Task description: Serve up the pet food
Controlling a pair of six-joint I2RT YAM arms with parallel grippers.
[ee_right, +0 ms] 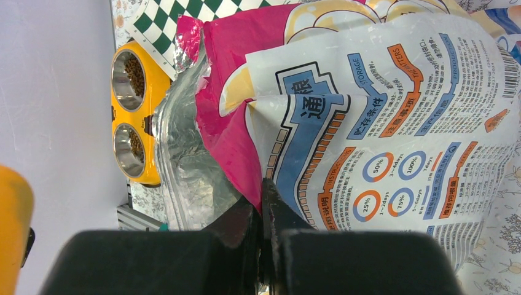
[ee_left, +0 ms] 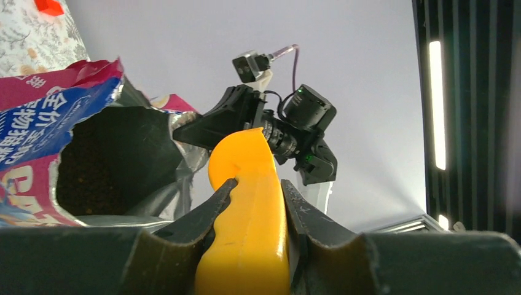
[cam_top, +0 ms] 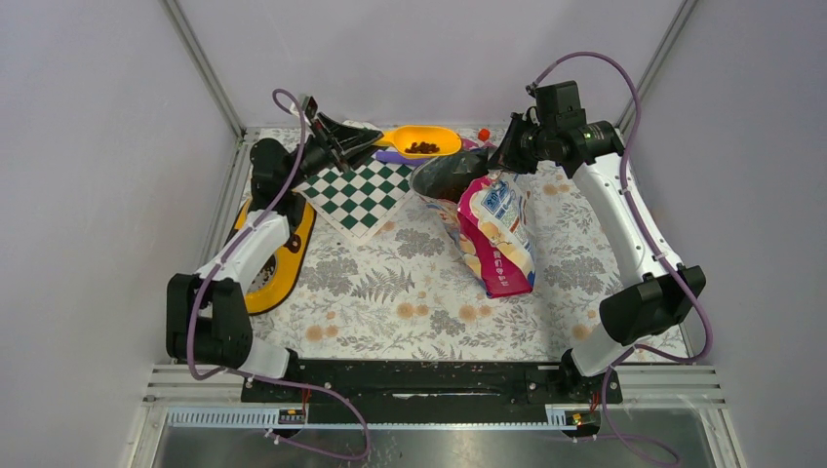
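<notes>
While left gripper [ee_left: 258,182] holds scoop [ee_left: 239,157], right gripper [ee_right: 265,187] pinches bag [ee_right: 393,110], feeder [cam_top: 300,244] half hidden

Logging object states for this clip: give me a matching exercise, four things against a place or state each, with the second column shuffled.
1 scoop
2 pet food bag
3 feeder
4 checkered mat

A pinched at its torn edge by the right gripper
B yellow, with two steel bowls
C clamped in the left gripper, kibble inside
D lying flat, green and white

Pairs: 1-C, 2-A, 3-B, 4-D
</notes>
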